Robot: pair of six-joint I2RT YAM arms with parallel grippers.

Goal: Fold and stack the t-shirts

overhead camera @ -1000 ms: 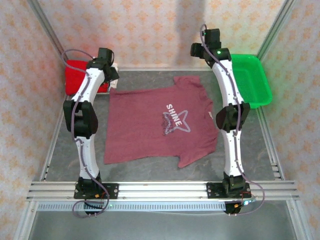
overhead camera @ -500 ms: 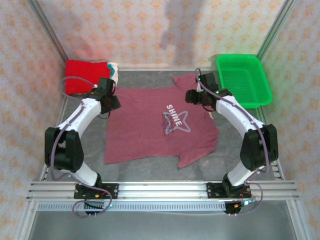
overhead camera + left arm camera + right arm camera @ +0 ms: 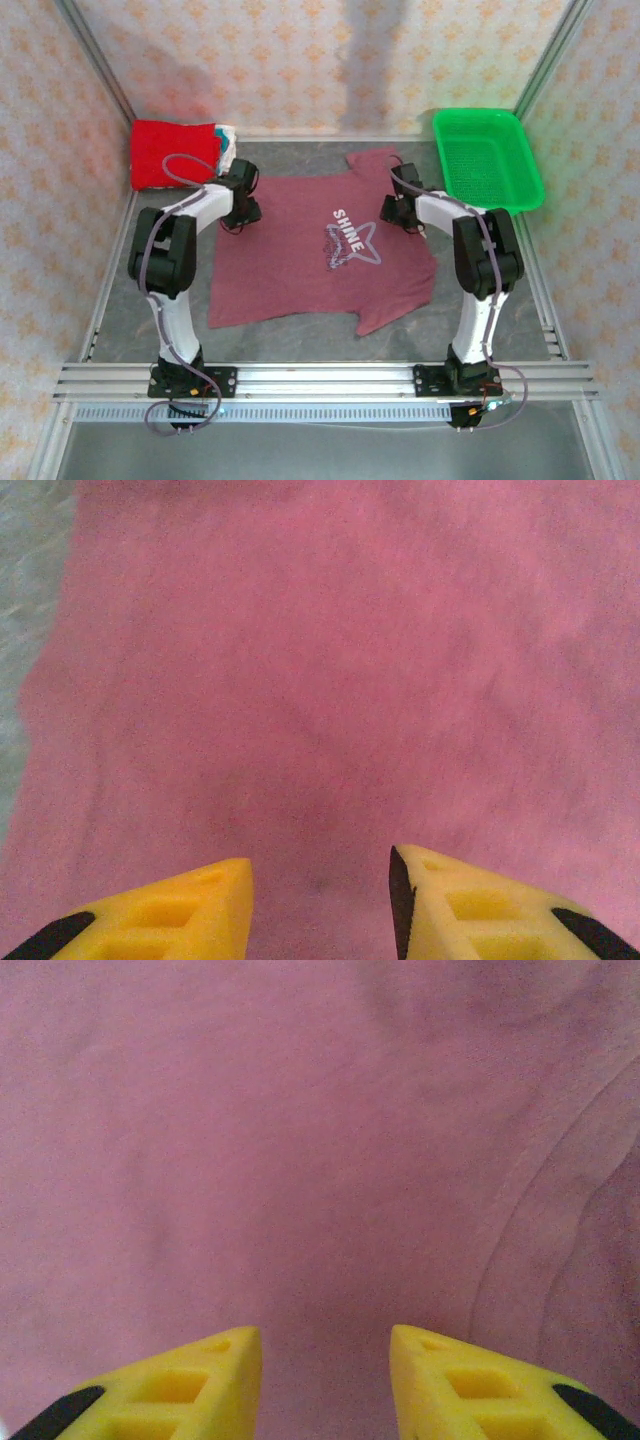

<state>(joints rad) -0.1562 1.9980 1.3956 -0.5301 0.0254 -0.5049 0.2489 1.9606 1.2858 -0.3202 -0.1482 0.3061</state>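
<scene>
- The maroon t-shirt (image 3: 300, 265) is lying spread flat on the grey table (image 3: 510, 300), print side up, directly under both tools.
- Its white print (image 3: 352, 238) is reading "SHINE" over a star outline, sitting between the two tools.
- The left tool (image 3: 320, 865) is hanging released, yellow fingers (image 3: 190, 905) apart over plain cloth, with the shirt's edge to its left.
- The right tool (image 3: 325, 1332) is gaping too, with soft creases running to its right.
- A bright red folded shirt (image 3: 170, 152) and whitish ones (image 3: 229, 140) are sitting just beyond the left tool.
</scene>
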